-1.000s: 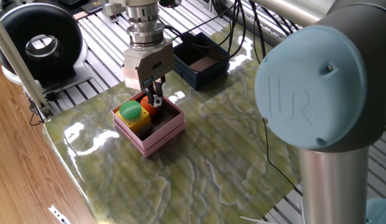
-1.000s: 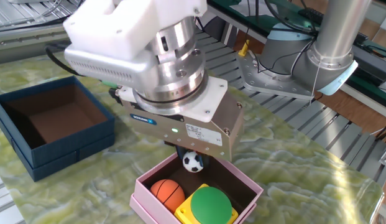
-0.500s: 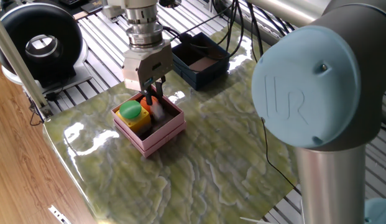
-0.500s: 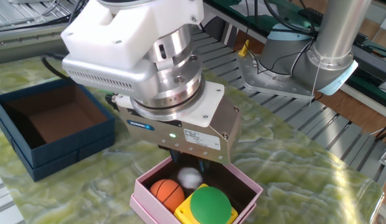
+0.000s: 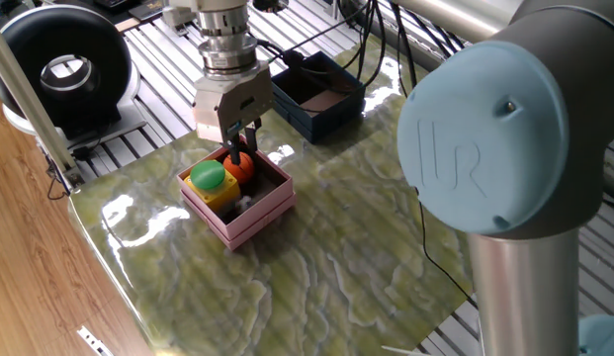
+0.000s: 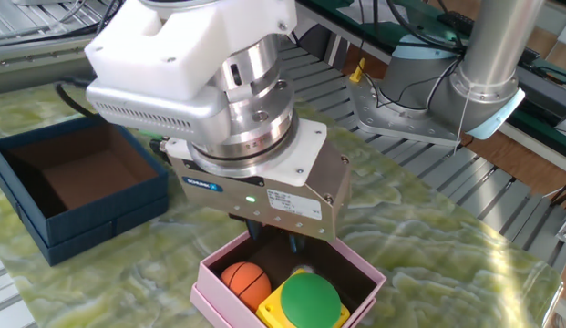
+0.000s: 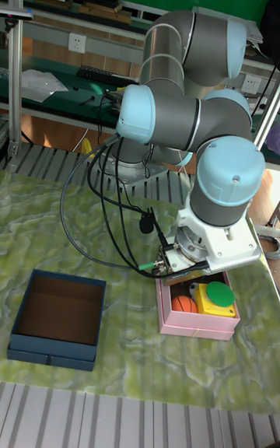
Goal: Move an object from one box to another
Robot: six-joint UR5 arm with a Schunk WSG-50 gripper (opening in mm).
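Observation:
The navy-blue box [image 5: 326, 117] [image 6: 100, 214] [image 7: 50, 355] stands with its brown inside bare. The pink box [image 5: 259, 220] [image 6: 214, 299] [image 7: 198, 325] holds an orange basketball [image 5: 239, 166] [image 6: 246, 281] [image 7: 183, 303], a yellow block with a green button [image 5: 210, 178] [image 6: 310, 299] [image 7: 216, 296] and a small white soccer ball [image 5: 249, 201] [image 6: 303, 270] low at its far side. My gripper [image 5: 242, 148] [image 6: 269, 239] hangs just above the pink box, open and holding nothing. In the tall view the wrist hides its fingers.
A black round device [image 5: 64, 64] sits on the slatted metal top at the back left. Cables [image 7: 93, 207] trail from the arm over the green marbled mat. The arm's big blue joint cap [image 5: 494, 129] blocks the right side of one view.
The small soccer ball has left my fingers and dropped into the pink box. My gripper has opened.

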